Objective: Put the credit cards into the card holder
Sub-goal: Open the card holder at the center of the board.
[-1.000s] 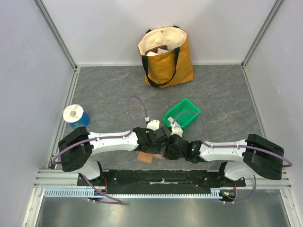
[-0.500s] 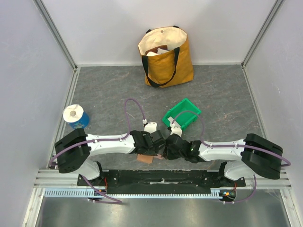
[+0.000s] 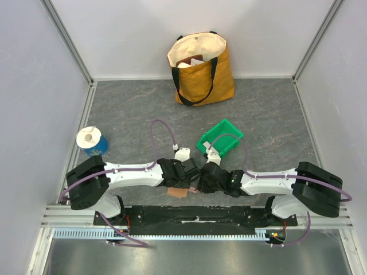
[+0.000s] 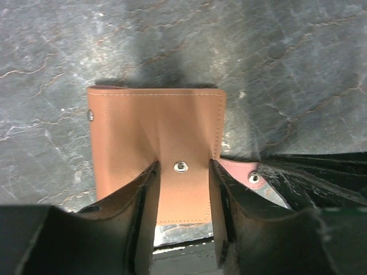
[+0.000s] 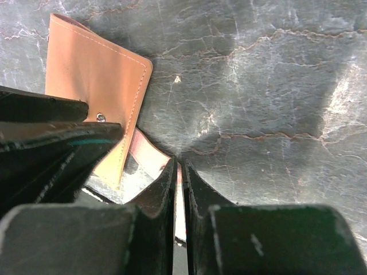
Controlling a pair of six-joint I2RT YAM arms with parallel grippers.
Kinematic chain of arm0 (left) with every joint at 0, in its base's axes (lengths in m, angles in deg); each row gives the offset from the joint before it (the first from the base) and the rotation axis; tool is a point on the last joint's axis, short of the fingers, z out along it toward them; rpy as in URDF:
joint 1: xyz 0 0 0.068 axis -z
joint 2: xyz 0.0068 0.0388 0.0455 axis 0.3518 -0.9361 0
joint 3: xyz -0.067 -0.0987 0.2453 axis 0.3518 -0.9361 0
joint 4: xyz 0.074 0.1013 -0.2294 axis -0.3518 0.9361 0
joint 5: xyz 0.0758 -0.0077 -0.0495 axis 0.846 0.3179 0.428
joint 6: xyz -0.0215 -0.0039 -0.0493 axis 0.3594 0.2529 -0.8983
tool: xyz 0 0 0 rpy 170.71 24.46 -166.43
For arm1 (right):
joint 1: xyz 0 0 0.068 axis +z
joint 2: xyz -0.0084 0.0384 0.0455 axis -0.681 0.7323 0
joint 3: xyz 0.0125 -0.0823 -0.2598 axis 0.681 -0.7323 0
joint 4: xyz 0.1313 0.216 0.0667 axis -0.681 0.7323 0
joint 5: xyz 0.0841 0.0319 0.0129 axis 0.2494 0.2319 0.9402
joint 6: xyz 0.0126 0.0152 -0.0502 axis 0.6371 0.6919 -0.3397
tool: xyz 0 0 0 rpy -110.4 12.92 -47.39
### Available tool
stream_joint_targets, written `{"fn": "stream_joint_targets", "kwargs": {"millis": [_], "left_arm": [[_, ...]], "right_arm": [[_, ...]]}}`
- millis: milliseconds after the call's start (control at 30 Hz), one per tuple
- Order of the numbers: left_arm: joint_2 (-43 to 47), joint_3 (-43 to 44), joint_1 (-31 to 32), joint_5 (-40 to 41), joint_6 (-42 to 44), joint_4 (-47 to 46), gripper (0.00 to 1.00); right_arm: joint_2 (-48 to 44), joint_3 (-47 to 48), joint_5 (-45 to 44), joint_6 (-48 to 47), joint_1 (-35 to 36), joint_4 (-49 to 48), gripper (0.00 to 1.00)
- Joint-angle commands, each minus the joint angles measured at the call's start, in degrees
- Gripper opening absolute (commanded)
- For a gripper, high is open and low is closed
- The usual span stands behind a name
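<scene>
Card holder (image 3: 178, 192) sits at the near edge of the table (image 3: 269, 114), about midway along it, between my two arm bases. Terracotta-brown, lying on the grey marbled top. Both arms reach inward and meet right over it. From the top camera most of it is covered and only a brown corner shows.

Left gripper (image 4: 182, 172): on my left wrist feed the jaws stand partway apart, one finger (image 4: 143, 200) on each side of the snap tab (image 4: 182, 197), with the metal stud right in the gap. Finger edges look flush with the tab's edges, and the leather creases toward them. I cannot tell if that is a real squeeze or just contact.

Right gripper (image 5: 179, 166): jaws almost together, only a sliver of gap, and a thin pinkish strip runs into it. It looks like the holder's pinkish flap (image 5: 146, 150), which comes out from under the tan panel. My left wrist feed shows the same flap with a second stud on it, just right of the tab. I read the right one as pinched on that flap's edge.

Rest of the table: green bin (image 3: 221, 139) just beyond the grippers, right of centre, sitting askew. Mustard-and-cream tote bag (image 3: 202, 69) upright at the far edge, centre. Blue cylinder (image 3: 90, 141) with a white top near the left edge.
</scene>
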Motion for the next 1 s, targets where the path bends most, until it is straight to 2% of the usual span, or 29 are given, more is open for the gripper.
{"fn": "stream_joint_targets", "kwargs": {"millis": [0,133,300,433,633,800,900,967], "left_arm": [[-3.36,-2.81,2.57,-2.41,-1.08,-1.09,0.52],[-1.94,-2.29,2.83,-2.5,-0.65,-1.98,0.61],[-4.66,-0.62,3.7,-2.06,0.58,-2.15,0.62],[-8.61,1.84,5.03,-0.22,-0.2,1.27,0.61],[-11.43,3.69,6.34,1.8,-1.52,4.96,0.56],[-11.96,3.34,6.96,2.25,-2.23,5.58,0.46],[-12.66,3.43,7.05,2.34,-2.4,5.93,0.31],[-12.93,3.51,7.05,2.42,-2.32,5.93,0.27]], "right_arm": [[2.45,-0.91,-0.22,-0.65,-0.74,3.38,0.14],[1.93,-1.96,-0.48,0.14,-0.92,2.6,0.14],[1.31,-3.89,0.31,1.02,-1.18,0.05,0.14],[0.78,-5.47,0.75,1.98,-1.36,-1.28,0.14],[0.69,-7.94,1.98,3.56,-1.71,-5.31,0.14],[0.08,-9.52,2.51,4.44,-2.06,-6.72,0.14],[-0.18,-10.48,2.86,4.97,-2.32,-7.95,0.14],[-0.1,-10.84,3.38,4.97,-2.59,-8.31,0.14]]}}
